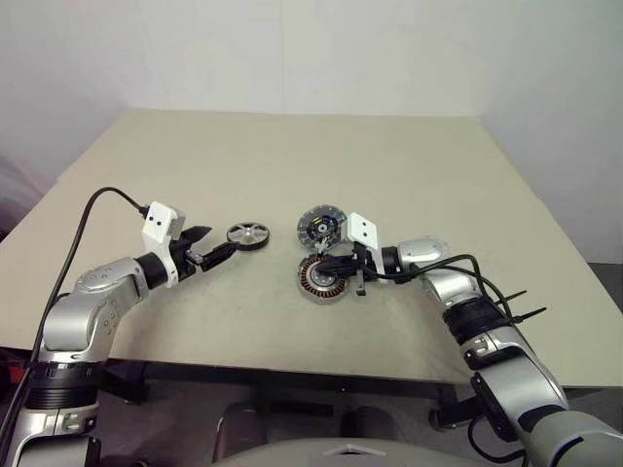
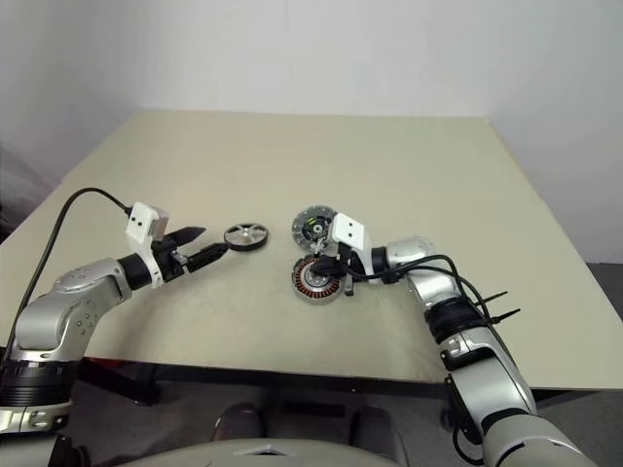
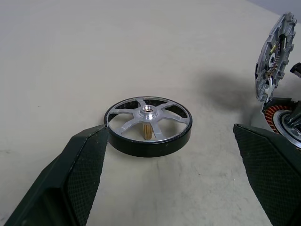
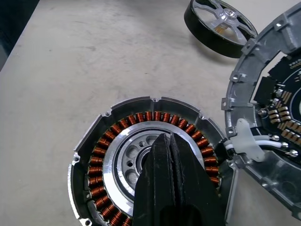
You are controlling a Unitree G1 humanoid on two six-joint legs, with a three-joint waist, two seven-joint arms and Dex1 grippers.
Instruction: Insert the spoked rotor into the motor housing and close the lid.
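The spoked rotor (image 3: 148, 125), silver with a black rim, lies flat on the table left of centre. My left gripper (image 1: 220, 240) is open just left of it, and one fingertip (image 3: 96, 141) is at its rim. The motor housing (image 4: 117, 155) lies face up, its ring of copper windings showing. My right gripper (image 4: 165, 141) is shut with nothing in it, its tips over the housing's hollow centre. The lid (image 4: 273, 117) stands tilted at the housing's far edge with its inner board showing. White wires join it to the housing.
The tan table (image 1: 292, 165) stretches wide behind the parts and ends at a white wall. Its front edge runs close under both arms. A black cable (image 1: 92, 209) loops from my left wrist.
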